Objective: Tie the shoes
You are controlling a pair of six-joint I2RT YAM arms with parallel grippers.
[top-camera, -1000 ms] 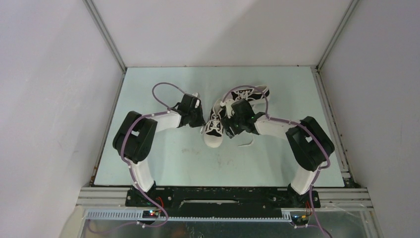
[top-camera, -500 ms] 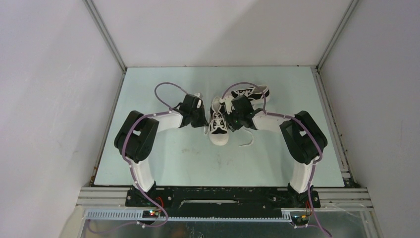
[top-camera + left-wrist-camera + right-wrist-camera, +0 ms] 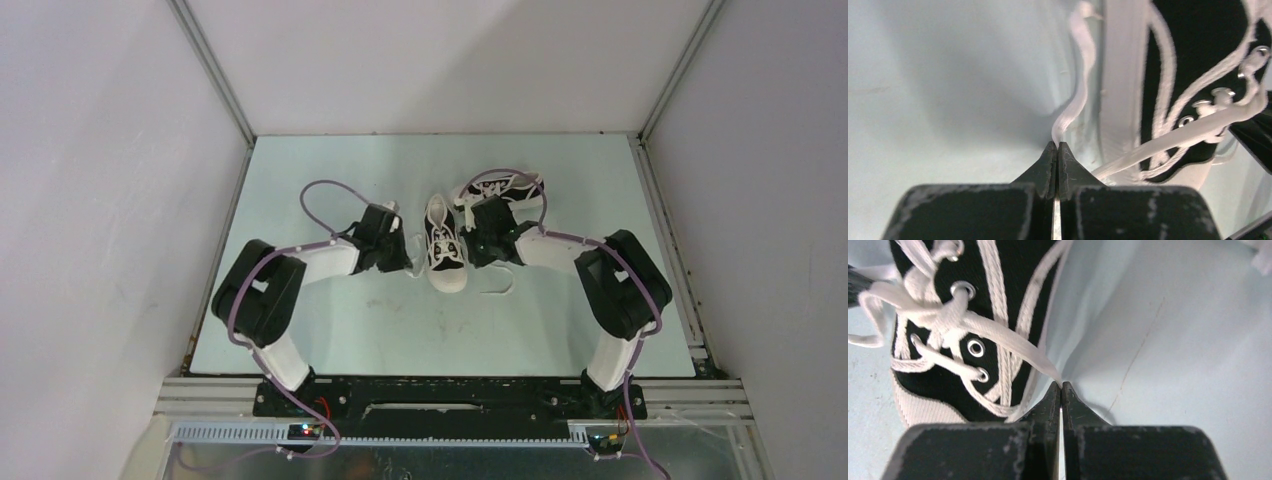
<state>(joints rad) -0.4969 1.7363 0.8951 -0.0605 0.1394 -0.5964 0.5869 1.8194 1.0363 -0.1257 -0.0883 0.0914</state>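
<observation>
The near shoe (image 3: 446, 248) stands in the middle of the table (image 3: 320, 180). Its white toe points at the arm bases. The far shoe (image 3: 512, 186) lies on its side just behind the near shoe, to the right.

The left arm bends in from the left of the near shoe, low over the table. The left gripper (image 3: 1057, 150) has its fingers pressed tight together. They pinch the left lace end (image 3: 1074, 100) just beside the sole.

The right arm bends in from the right of the near shoe. The right gripper (image 3: 1061, 390) is squeezed tight too, pinching the right lace end (image 3: 1015, 342).
</observation>
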